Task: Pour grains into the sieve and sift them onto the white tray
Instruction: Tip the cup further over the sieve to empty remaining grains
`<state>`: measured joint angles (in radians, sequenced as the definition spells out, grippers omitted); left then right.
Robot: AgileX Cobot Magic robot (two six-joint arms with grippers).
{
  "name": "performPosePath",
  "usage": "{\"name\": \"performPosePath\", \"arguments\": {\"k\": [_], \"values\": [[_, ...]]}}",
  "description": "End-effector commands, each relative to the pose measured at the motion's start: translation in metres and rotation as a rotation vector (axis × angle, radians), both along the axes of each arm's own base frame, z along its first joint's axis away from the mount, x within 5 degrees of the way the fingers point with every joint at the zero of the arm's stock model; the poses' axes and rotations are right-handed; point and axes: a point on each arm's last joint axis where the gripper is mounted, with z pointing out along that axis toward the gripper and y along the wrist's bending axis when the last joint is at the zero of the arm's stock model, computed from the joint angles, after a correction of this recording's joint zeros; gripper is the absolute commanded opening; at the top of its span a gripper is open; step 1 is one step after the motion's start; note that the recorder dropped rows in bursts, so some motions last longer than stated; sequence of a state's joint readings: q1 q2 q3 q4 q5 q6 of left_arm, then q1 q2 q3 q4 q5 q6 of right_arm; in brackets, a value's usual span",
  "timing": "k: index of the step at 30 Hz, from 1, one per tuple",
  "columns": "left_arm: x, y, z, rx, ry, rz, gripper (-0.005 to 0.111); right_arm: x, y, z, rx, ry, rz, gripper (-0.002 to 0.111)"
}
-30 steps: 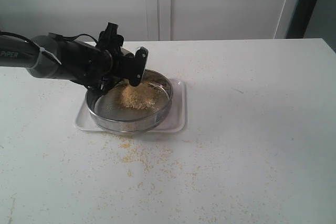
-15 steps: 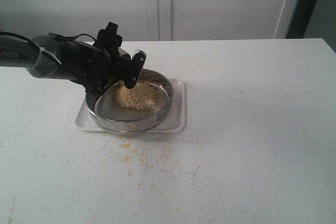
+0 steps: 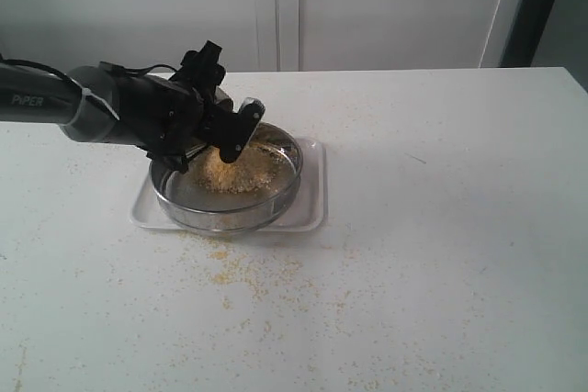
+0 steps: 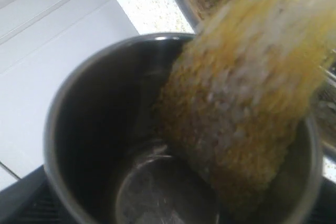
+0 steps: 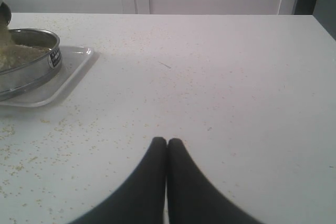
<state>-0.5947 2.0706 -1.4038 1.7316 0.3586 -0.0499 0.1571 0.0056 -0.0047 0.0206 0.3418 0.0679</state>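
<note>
The step in hand is the pouring. The left fingers (image 3: 241,128) hold a small round steel cup (image 4: 94,119), and I judge that they pinch it, though the wrist view shows only the cup itself. The cup is tipped above the far edge of the wide round sieve with a shiny steel rim and wire-mesh bottom (image 3: 230,218). The mixed yellow and whitish grains (image 4: 247,103) run out of its mouth in a thick stream and fall on a yellow heap (image 3: 241,170) inside the sieve. So the grains are partly just before the fingers, in the cup, and partly below them.

The sieve stands on the flat white rectangular tray (image 3: 312,210). Some spilled grains (image 3: 234,268) lie on the white surface (image 3: 441,227) near the sieve.

The right fingers (image 5: 157,163) are pressed together, hold nothing, and stay well apart from the sieve.

The sifting is not yet begun. I think the next move calls for holding the tilt over the sieve until the cup is empty, then a firm hold on the sieve rim for shaking.
</note>
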Motion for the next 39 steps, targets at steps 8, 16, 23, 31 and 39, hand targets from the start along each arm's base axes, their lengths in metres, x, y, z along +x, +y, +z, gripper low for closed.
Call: {"name": "performPosePath", "arguments": {"k": [8,16,23,31,39], "values": [[-0.008,-0.007,0.016,0.087,-0.068,0.015,0.0,0.0,-0.001,-0.001,0.003,-0.007,-0.01,0.0],[-0.009,-0.006,0.017,0.135,-0.08,0.027,0.0,0.0,-0.001,-0.001,0.003,-0.007,-0.01,0.0],[-0.012,-0.013,0.016,0.234,-0.067,-0.052,0.0,0.0,-0.001,-0.001,0.003,-0.007,-0.01,0.0],[-0.017,-0.017,0.018,0.321,-0.086,-0.042,0.0,0.0,-0.001,-0.001,0.003,-0.007,-0.01,0.0],[-0.022,-0.025,0.018,0.327,-0.089,-0.066,0.0,0.0,-0.001,-0.001,0.003,-0.007,-0.01,0.0]]}}
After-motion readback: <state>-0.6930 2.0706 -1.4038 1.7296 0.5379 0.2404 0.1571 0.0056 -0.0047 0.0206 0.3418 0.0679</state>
